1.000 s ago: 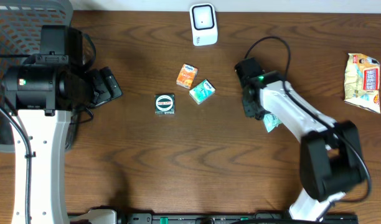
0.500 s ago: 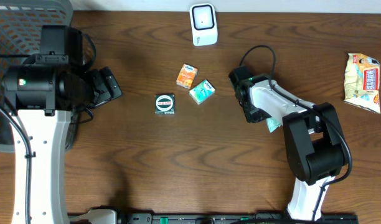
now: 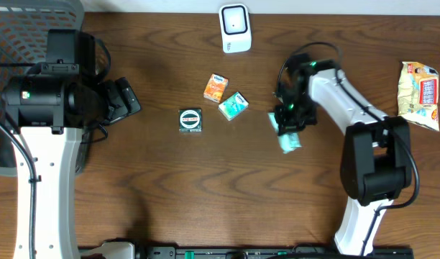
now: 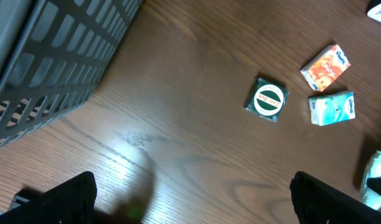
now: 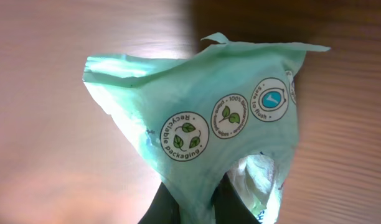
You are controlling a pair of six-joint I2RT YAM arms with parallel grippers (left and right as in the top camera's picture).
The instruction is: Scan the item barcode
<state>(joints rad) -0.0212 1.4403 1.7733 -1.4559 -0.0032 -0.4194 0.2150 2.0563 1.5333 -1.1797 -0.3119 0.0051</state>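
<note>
Progress appears to sit at the pick-up stage: the right claw point(image 3: 287, 122) is pinched almost fully closed on the top edge of a mint-green wipes packet point(image 3: 289, 139), which hangs below it over the worktop point(image 3: 205, 187), to the right of the middle. The white scanner point(image 3: 235, 27) stands at the far edge, well apart from the packet, so carrying the packet there and turning its barcode toward the scanner window is judged to be left to do. The left claw point(image 4: 190, 186) is spread as wide as it goes and holds nothing, parked beside the grey basket point(image 3: 19, 29). Only the overhead view gives the layout: the scanner, the snack bag point(image 3: 419, 93) far to the right, and the packet's place relative to the orange box point(image 3: 216, 87), the teal box point(image 3: 234, 105) and the round-labelled packet point(image 3: 190, 120). The right wrist view shows what the overhead cannot: the packet's printed roundels for recyclable packaging, plant-based fibres and safe to flush, and its crumpled film gathered between the dark fingers point(image 5: 159, 208). No barcode shows on that face, so the code is probably on a hidden side. The left wrist view gives the three small items from high above, with only an edge of the packet at its right margin.
</note>
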